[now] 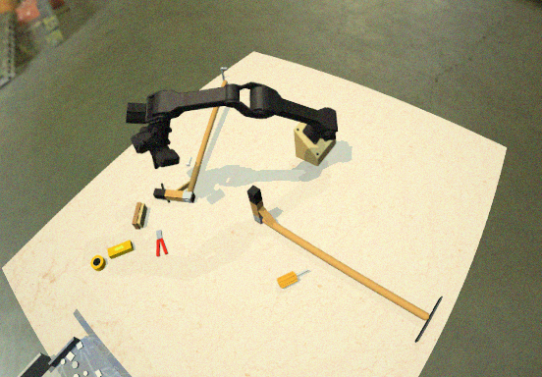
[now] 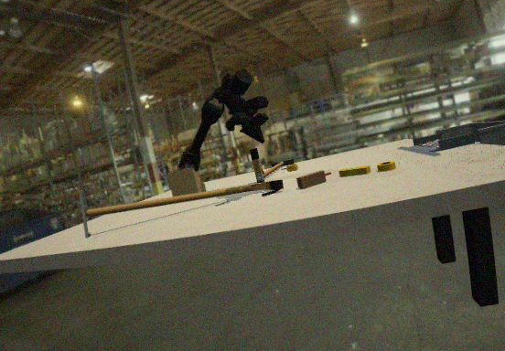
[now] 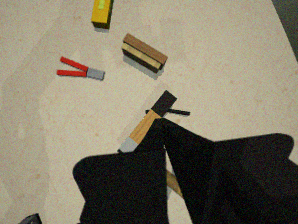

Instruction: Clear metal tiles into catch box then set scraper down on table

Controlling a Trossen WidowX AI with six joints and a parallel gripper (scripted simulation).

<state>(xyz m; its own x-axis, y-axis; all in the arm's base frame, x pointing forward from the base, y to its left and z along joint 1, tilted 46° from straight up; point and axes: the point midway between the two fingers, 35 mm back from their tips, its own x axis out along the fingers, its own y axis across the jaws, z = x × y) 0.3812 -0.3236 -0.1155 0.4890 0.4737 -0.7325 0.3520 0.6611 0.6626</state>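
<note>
pincer: closed on nothing, raised above the desk, just at 10 o'clock of the nearer scraper's handle end.
arm: reaches from its tan base block at the desk's middle toward 9 o'clock, crossing over the nearer scraper's shaft.
nearer scraper: lies flat on the desk, not held; wooden shaft runs from a small metal blade near the desk's 12 o'clock edge down to a short angled handle with a black tip, below the pincer.
long scraper: lies flat, well apart from the pincer; black grip near the desk's middle, shaft running toward 4 o'clock, dark blade right at the desk's edge.
steel bench plate: at the desk's 7 o'clock corner, cut off by the top view's border, small pale metal tiles on it.
catch box: dark, at the plate's 9 o'clock side, only partly in view.
clutter toward the plate: wooden block, red-handled pliers, yellow bar and yellow tape roll lie between the pincer and the plate.
other clutter: orange-handled screwdriver just at 7 o'clock of the long scraper's shaft.
desk: the 2 to 3 o'clock part carries none of these things.
edges: the pincer hangs near the desk's 10 o'clock edge.
</note>
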